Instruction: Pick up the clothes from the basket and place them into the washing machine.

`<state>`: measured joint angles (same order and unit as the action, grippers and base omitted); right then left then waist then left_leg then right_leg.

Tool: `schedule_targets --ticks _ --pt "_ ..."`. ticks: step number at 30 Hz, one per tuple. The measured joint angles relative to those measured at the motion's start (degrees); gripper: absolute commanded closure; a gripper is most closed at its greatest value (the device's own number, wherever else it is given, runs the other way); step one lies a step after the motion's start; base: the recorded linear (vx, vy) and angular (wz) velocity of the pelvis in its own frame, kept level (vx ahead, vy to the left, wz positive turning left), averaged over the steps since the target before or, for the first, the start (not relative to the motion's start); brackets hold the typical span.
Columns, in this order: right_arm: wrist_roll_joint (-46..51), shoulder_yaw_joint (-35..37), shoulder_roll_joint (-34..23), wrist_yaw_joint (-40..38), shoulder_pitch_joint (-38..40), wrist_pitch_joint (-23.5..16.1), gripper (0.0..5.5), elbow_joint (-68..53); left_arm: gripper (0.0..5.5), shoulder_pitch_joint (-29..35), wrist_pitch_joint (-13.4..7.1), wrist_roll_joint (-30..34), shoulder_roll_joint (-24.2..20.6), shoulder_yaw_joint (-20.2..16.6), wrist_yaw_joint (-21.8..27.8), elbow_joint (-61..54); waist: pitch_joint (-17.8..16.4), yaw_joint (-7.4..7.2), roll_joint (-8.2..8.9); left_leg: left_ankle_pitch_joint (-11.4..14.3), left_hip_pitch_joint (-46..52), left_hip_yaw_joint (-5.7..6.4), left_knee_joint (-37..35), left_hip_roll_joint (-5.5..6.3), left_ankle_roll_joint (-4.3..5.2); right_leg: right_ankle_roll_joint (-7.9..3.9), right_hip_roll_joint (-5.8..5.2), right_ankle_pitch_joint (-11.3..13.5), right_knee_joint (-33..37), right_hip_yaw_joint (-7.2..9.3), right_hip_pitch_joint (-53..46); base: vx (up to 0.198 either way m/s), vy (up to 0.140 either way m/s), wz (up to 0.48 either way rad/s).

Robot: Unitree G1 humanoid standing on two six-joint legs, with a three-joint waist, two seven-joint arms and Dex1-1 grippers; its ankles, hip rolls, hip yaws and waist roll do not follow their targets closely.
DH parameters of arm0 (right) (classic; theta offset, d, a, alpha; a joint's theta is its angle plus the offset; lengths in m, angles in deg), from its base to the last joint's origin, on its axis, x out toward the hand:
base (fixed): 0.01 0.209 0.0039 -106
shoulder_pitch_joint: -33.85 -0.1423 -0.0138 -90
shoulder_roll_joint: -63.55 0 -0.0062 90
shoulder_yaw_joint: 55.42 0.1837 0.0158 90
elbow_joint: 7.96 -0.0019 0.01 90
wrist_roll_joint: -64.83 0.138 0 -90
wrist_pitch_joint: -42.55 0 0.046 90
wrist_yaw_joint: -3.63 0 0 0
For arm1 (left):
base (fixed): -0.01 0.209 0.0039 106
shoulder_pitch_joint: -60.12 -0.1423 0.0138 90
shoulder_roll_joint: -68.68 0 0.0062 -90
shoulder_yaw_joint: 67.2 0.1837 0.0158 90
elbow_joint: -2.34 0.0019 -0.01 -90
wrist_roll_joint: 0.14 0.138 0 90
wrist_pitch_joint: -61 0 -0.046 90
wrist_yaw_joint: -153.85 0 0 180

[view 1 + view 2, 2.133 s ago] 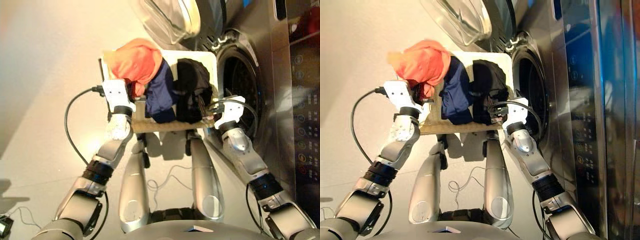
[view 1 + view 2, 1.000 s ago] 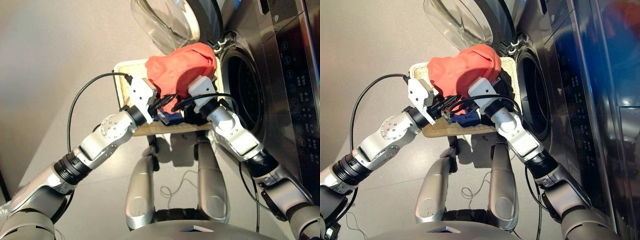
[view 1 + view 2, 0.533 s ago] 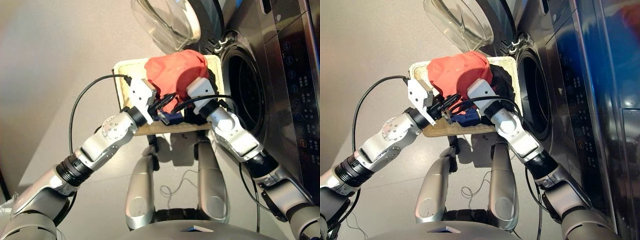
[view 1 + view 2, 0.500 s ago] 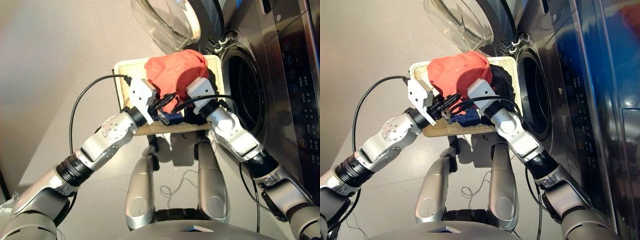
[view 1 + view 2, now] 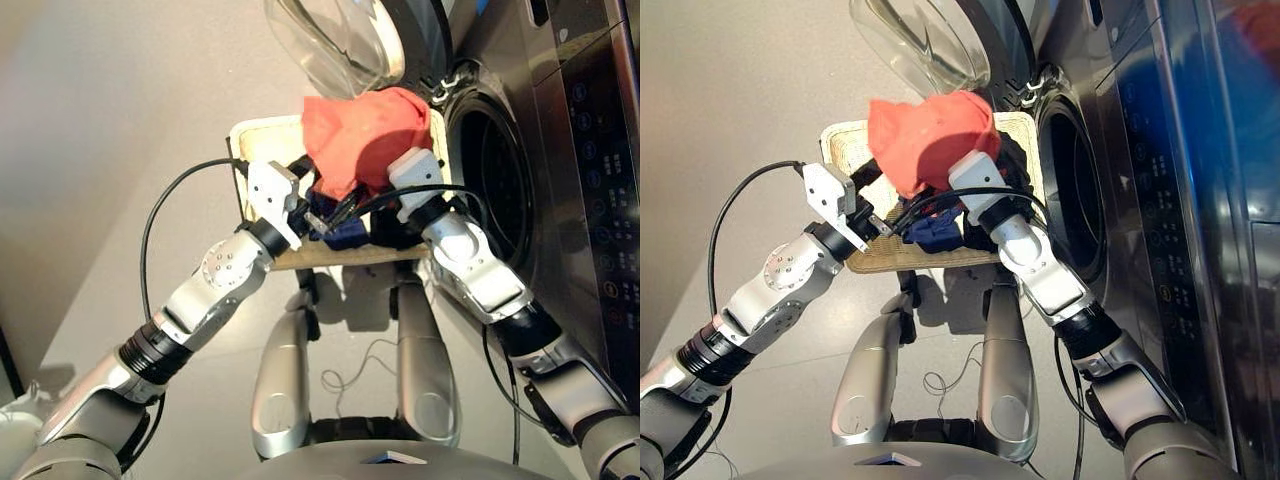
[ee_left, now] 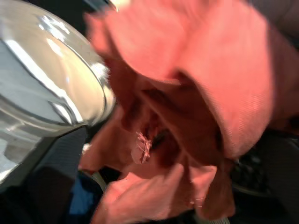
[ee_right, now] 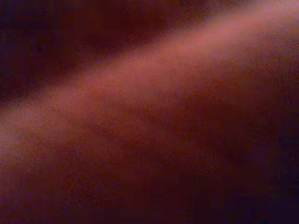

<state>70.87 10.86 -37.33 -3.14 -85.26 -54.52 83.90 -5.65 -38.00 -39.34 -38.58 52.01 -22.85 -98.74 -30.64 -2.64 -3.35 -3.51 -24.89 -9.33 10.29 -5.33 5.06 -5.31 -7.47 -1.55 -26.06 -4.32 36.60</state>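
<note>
We see the orange-red garment bunched and lifted above the cream wicker basket, the navy garment and black garment beneath it, and the washing machine at three o'clock, its glass door open.

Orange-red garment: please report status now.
Orange-red garment lifted above basket, right tool under it. Left tool beside it. Washing machine door open, porthole clear.

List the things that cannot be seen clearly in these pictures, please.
- Right gripper's fingers: right wrist view shows only orange-red fabric garment pressed against the lens; head views hide them under that cloth.
- Left gripper's fingers: dark at the edges of left wrist view.
- Black garment: mostly covered.
- Drum inside the dark grey washing machine: too dark.
- Cream wicker basket: middle covered.
</note>
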Motion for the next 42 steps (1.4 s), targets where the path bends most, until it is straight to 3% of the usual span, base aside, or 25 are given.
schedule_targets --ticks 9,15,20,26,32,42 --pt "-1.33 4.05 0.04 -6.61 0.41 -1.05 5.5 8.01 0.0 0.0 -1.38 1.33 0.91 0.03 -0.46 0.0 0.04 0.01 -1.21 0.0 -0.18 0.31 0.46 -0.01 0.0 -0.05 -0.05 -0.09 -0.29 0.18 -0.04 0.0 0.0 0.0" --pt "-1.21 7.69 0.36 -10.85 1.1 -3.3 5.5 14.32 0.0 -0.07 -2.67 1.21 2.13 -0.14 -0.72 0.01 0.03 0.31 -1.27 0.03 -0.91 1.42 1.16 -0.02 0.0 0.12 -0.24 -0.35 -0.83 1.11 0.0 0.0 0.0 0.0" --pt "1.77 7.78 1.94 -11.72 1.85 -6.85 5.5 27.82 0.0 0.25 -5.85 3.69 9.88 -1.93 -4.61 2.05 0.09 1.24 -1.42 0.04 -1.0 2.0 1.29 -0.09 0.06 0.31 -0.26 -0.7 -1.29 1.66 -0.08 0.0 0.0 0.0" --pt "12.22 9.62 6.97 -11.96 4.56 -10.01 5.5 38.18 0.0 0.51 -9.55 6.62 12.45 -3.59 -10.27 2.74 0.09 1.22 -1.42 0.09 -1.0 3.23 1.61 -0.1 0.22 0.68 -0.46 -1.76 -2.39 2.8 -0.32 0.0 0.0 0.0" --pt "15.62 11.48 7.41 -13.69 4.81 -11.84 5.5 42.27 0.0 0.75 -10.04 7.93 12.49 -3.21 -12.82 2.77 0.11 1.15 -1.43 0.7 -3.69 4.18 4.24 -0.02 0.35 1.13 -0.48 -2.73 -4.55 2.75 1.75 0.0 0.0 0.0" --pt "18.0 17.58 6.88 -21.15 -4.04 -13.66 5.5 51.27 0.0 2.82 -11.1 9.0 14.7 -0.3 -16.49 3.49 0.13 1.58 -1.48 1.63 -12.7 5.31 10.06 -0.39 0.92 1.87 0.01 -3.34 -9.64 2.58 10.08 0.0 0.0 0.0"
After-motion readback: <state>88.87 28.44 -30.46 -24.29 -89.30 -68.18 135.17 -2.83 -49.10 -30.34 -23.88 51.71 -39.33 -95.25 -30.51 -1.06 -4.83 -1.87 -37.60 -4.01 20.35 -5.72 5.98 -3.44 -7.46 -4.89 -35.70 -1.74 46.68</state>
